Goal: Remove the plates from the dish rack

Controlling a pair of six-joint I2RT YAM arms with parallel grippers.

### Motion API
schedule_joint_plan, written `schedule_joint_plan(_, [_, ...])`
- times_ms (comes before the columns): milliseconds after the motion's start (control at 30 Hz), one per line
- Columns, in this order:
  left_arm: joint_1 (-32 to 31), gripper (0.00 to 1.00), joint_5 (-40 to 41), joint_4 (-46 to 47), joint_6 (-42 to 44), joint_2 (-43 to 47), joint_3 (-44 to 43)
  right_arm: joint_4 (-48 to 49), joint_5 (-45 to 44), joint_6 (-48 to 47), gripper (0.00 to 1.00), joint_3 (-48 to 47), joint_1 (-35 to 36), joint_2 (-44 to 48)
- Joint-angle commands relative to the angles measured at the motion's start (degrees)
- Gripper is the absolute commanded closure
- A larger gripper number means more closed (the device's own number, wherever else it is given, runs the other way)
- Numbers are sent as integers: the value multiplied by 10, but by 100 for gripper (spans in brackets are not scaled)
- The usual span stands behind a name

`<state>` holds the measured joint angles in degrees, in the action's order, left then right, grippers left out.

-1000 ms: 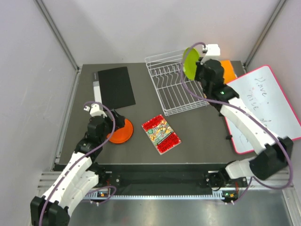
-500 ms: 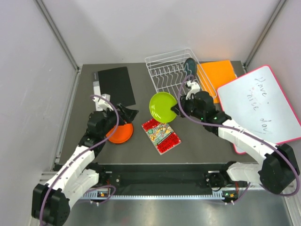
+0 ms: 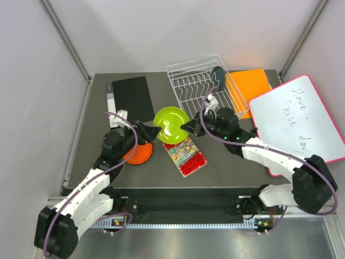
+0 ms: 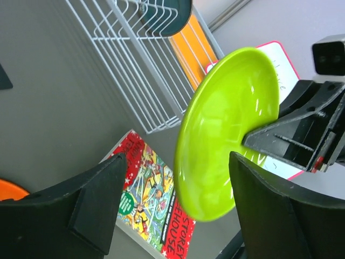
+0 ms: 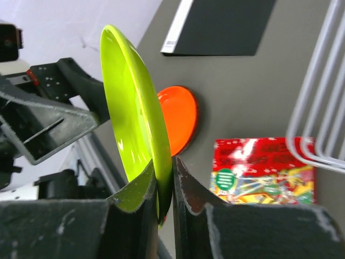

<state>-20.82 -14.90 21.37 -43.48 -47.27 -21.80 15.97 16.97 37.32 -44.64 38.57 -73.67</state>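
My right gripper [image 3: 191,128] [image 5: 164,199] is shut on the rim of the lime green plate [image 3: 171,124] [image 5: 126,124] and holds it in the air, left of the dish rack [image 3: 202,91]. My left gripper [image 3: 144,131] [image 4: 178,216] is open, its fingers [image 4: 91,210] either side of the plate's lower edge [image 4: 226,129] without touching. The orange plate [image 3: 137,154] [image 5: 180,118] lies flat on the table under my left arm. The dark teal plate [image 3: 218,75] [image 4: 167,8] stands in the rack's far right end. No dark red plate shows.
A red patterned packet [image 3: 185,154] [image 4: 145,199] lies below the held plate. An orange board [image 3: 249,86] lies right of the rack, a whiteboard [image 3: 296,121] beyond it. A black pad [image 3: 132,99] lies at the back left.
My right arm lowered the lime green plate from above the rack and carried it left and nearer. My left gripper rose from the orange plate and turned toward it.
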Motion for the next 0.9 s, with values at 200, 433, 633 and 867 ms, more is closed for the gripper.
schedule_joint_plan(200, [-12,100,18,69,-8,-13,10,130,62,58,100,17,24,-19])
schedule_joint_plan(433, [-12,100,97,-39,25,44,1,71,25,13,58,5,20,2])
schedule_joint_plan(633, [-11,100,310,-254,36,109,-40,-98,-79,-87,38,-47,-22,52])
schedule_joint_plan(867, [-12,100,417,-360,-9,147,-20,-146,-40,-121,38,-68,-128,87])
